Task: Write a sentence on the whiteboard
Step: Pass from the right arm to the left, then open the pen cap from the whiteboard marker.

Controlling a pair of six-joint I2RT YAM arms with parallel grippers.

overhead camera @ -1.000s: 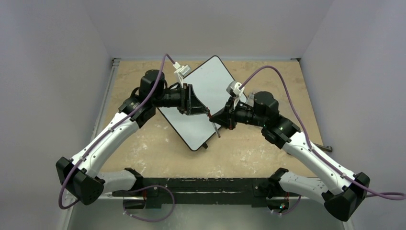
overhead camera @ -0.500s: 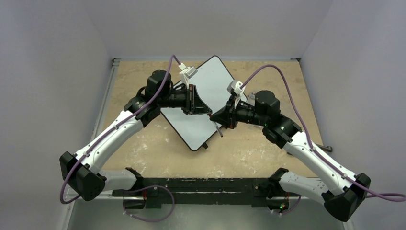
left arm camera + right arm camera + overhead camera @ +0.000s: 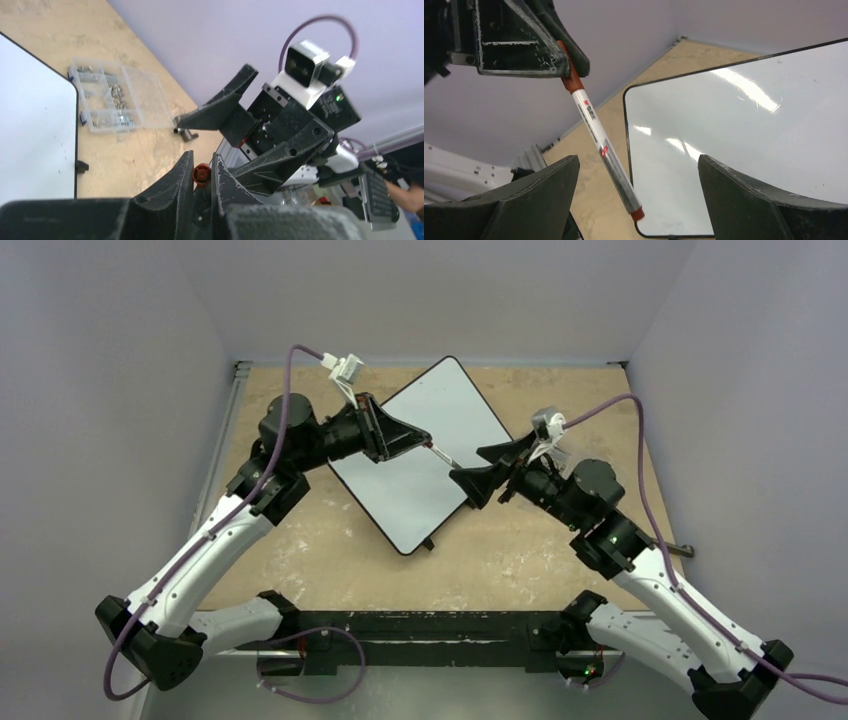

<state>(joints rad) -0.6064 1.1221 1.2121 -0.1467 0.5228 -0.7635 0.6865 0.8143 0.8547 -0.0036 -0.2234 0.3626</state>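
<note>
The whiteboard [image 3: 420, 465] lies flat on the table, turned like a diamond, and it also fills the right half of the right wrist view [image 3: 734, 140]. No sentence shows on it; its surface looks blank. My left gripper [image 3: 425, 443] hovers over the board, shut on the red end of a slim red-and-white marker [image 3: 440, 455]. In the left wrist view that red end [image 3: 201, 174] sits pinched between the fingers of the left gripper [image 3: 202, 162]. The marker [image 3: 601, 145] hangs slanted, its free tip between the wide-open fingers of my right gripper [image 3: 639, 200], touching neither. The right gripper [image 3: 466, 465] faces the left one.
A clear plastic box of metal bits [image 3: 115, 102] rests on the wooden table beyond the board's corner. A small black object [image 3: 680, 550] lies near the table's right edge. Grey walls close in the table at the back and on both sides.
The marker has passed from my right gripper to my left. The left shut on it and rose; the right opened wide and pulled back to the right.
</note>
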